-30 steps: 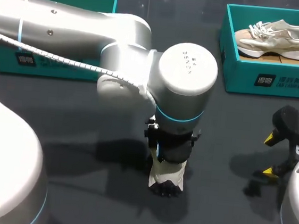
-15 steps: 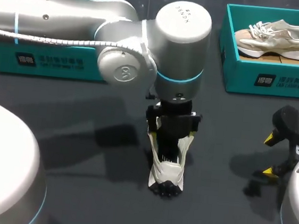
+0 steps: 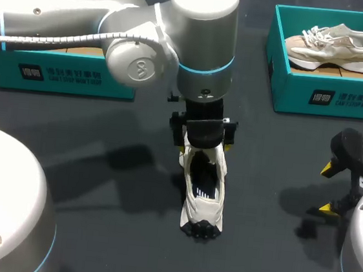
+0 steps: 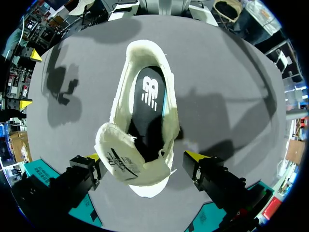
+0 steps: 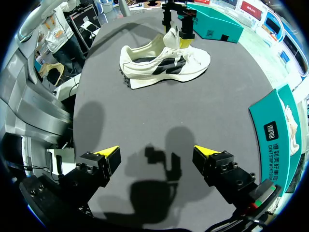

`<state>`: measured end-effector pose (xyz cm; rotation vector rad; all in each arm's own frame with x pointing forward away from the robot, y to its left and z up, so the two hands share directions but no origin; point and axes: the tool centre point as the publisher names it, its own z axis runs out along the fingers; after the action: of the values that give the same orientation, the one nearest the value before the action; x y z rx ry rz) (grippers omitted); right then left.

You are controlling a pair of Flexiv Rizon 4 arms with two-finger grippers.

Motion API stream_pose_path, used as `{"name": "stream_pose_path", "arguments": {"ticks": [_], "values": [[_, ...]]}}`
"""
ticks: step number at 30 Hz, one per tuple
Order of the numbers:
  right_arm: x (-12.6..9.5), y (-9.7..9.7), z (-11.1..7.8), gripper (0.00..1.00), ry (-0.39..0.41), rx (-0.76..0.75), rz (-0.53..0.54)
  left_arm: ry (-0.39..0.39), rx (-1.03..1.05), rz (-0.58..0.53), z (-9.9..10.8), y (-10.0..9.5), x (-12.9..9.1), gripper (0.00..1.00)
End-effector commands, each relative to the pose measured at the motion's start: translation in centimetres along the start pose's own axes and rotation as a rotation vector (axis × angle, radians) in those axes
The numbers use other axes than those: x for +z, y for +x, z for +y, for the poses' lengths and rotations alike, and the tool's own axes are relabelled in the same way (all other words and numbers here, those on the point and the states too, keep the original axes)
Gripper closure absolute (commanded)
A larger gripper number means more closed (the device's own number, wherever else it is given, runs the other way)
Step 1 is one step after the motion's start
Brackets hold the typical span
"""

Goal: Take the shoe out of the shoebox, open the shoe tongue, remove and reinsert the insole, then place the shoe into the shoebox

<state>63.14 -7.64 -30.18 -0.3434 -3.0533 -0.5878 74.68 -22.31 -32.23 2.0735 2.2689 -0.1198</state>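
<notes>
Hovering our left gripper (image 4: 143,158), fingers apart, over the shoe (image 3: 203,190) lying mid-table | tongue (image 4: 118,158) up, insole (image 4: 149,96) exposed | we should pinch the insole's rim gently, lest the shoe slide | right gripper (image 5: 157,152) spread wide, off to the side.

One shoe (image 3: 203,190) lies mid-counter (image 3: 93,231), heel toward me and toe toward the back. Its toe end sits under my left tool (image 3: 204,145), with the fingers either side of the tongue (image 4: 118,157). At the back right, the right shoebox (image 3: 328,96) holds a second shoe (image 3: 334,45). The left shoebox (image 3: 64,75) sits at the back left. My right tool (image 3: 327,188) hangs at the counter's right, well apart from the shoe.
</notes>
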Motion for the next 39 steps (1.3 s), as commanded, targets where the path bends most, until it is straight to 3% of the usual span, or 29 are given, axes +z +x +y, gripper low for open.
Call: {"name": "stream_pose_path", "arguments": {"ticks": [1, 8, 11, 15, 18, 23, 24, 39], "values": [[0.0, 0.1, 0.0, 0.00, 0.001, 0.000, -0.002, 0.002, 0.003, -0.005, 0.7, 0.5, -1.1, 0.00], [0.0, 0.1, 0.0, 0.00, 0.001, 0.000, -0.002, 0.013, 0.012, -0.019, 3.4, 0.0, -3.5, 0.01], [0.0, 0.1, 0.0, 0.00, 0.001, 0.000, -0.002, 0.014, 0.000, -0.020, 4.9, -0.4, -4.2, 0.12], [0.0, 0.1, 0.0, 0.00, 0.001, 0.000, -0.002, 0.039, -0.027, -0.002, 6.7, -1.0, -4.6, 0.16], [0.0, 0.1, 0.0, 0.00, 0.001, 0.000, -0.002, 0.043, -0.032, 0.012, 7.3, -1.1, -4.6, 0.28], [0.0, 0.1, 0.0, 0.00, 0.001, 0.000, -0.002, 0.061, -0.077, -0.003, 7.0, -1.3, -4.5, 0.42], [0.0, 0.1, 0.0, 0.00, 0.001, 0.000, -0.002, 0.055, -0.081, -0.004, 6.7, -1.2, -4.4, 0.51], [0.0, 0.1, 0.0, 0.00, 0.001, 0.000, -0.002, 0.125, -0.043, -0.005, 3.3, -0.1, -3.5, 0.56]]}}
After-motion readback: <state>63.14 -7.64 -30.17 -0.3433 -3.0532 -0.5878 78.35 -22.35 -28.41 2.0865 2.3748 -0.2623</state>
